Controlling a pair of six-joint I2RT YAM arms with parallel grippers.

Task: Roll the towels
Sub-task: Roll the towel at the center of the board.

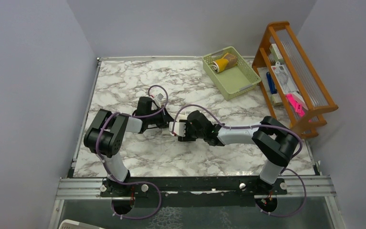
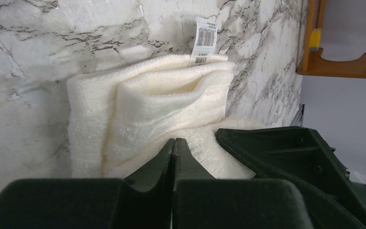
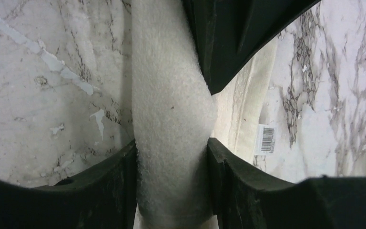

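Cream-white towel (image 3: 171,119) sits squeezed between right fingers (image 3: 100,191), closed left fingers (image 2: 162,164) touching it.

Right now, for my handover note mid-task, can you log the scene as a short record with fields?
cream towel: bunched on the marble table, label showing
left tool: shut, at the towel's edge
right tool: closed around a thick fold of the cream towel
green basket: far right, holds a mustard-yellow roll
wooden rack: right of the basket
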